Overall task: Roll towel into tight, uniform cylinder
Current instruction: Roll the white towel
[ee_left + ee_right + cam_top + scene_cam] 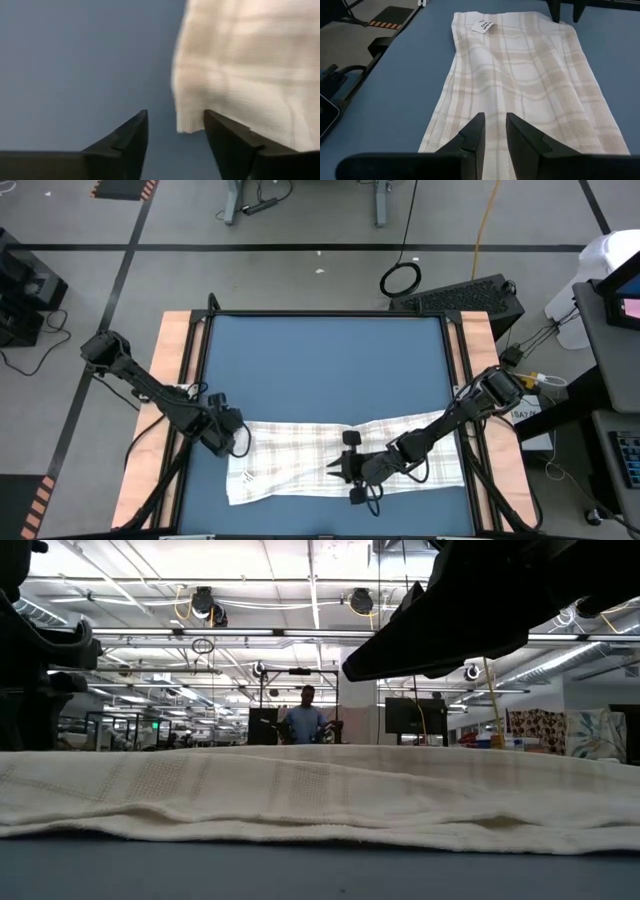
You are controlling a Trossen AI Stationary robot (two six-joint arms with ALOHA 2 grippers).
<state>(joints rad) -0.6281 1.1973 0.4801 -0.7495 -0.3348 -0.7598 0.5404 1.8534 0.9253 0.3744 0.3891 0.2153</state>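
Two grippers are hovering over the towel (340, 458) lying flat on the blue mat (320, 370): left gripper (175, 131) parted at its corner, right gripper (494, 131) nearly closed, empty above its middle.

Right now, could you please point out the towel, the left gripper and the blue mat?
towel (300, 455): high view, middle of the cloth.
left gripper (175, 135): left wrist view, between its fingertips.
blue mat (320, 365): high view, bare surface.
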